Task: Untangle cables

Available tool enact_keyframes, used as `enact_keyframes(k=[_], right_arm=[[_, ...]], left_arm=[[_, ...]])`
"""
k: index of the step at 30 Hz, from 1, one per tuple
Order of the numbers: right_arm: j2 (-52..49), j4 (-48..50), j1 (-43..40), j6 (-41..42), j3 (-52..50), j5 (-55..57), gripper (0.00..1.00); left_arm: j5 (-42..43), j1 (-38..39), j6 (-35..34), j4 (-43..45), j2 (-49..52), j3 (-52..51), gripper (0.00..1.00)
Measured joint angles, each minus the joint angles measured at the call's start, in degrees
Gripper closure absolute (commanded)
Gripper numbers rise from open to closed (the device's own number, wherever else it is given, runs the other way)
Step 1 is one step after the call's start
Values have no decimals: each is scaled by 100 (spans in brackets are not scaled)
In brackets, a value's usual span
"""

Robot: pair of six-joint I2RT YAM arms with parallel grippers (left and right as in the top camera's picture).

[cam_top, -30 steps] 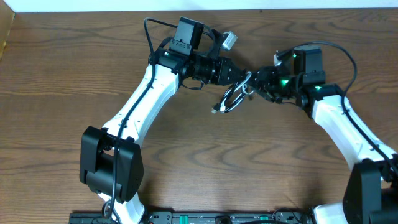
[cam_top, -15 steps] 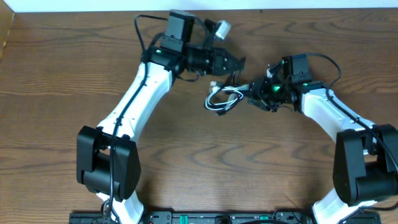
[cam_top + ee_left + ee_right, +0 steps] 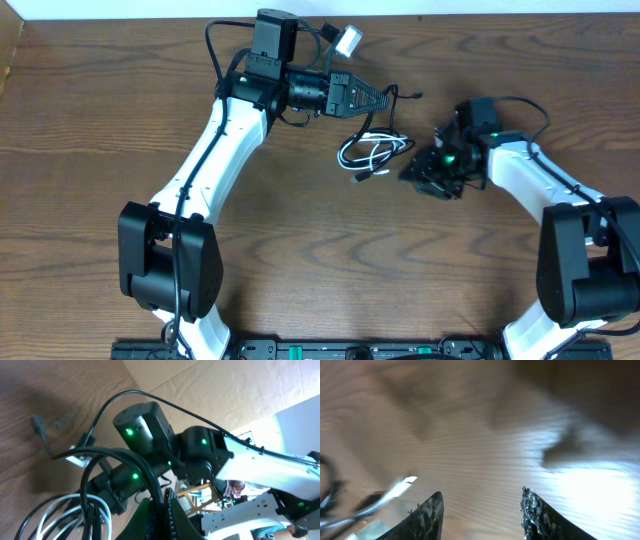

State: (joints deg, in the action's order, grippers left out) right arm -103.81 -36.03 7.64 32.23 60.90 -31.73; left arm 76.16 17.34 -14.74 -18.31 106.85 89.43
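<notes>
The white cable (image 3: 366, 155) hangs coiled above the wooden table between the two arms, with the black cable (image 3: 378, 113) looped through it. My left gripper (image 3: 378, 97) is shut on the black cable, which runs between its fingers in the left wrist view (image 3: 159, 495); the white cable (image 3: 47, 512) shows at the lower left there. My right gripper (image 3: 412, 175) is open and empty just right of the coil, near the table. In the right wrist view its open fingers (image 3: 481, 500) frame bare wood, and a white plug end (image 3: 395, 489) lies at the left.
The wooden table (image 3: 330, 260) spreads all round the cables. A white wall edge runs along the back. A small white camera (image 3: 347, 41) on the left arm's wrist sticks up near the back edge.
My right gripper has drawn back from the cables to the right and down. My left gripper has moved a little left, still holding the black cable. The coil has shifted.
</notes>
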Motion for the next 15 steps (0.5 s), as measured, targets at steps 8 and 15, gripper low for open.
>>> enact_keyframes(k=[8, 15], right_arm=[[411, -461, -925, -824, -2, 289, 41], [1309, 496, -903, -1226, 4, -693, 39]], left_arm=[[26, 0, 17, -15, 0, 0, 92], [-308, 177, 20, -319, 0, 0, 93]])
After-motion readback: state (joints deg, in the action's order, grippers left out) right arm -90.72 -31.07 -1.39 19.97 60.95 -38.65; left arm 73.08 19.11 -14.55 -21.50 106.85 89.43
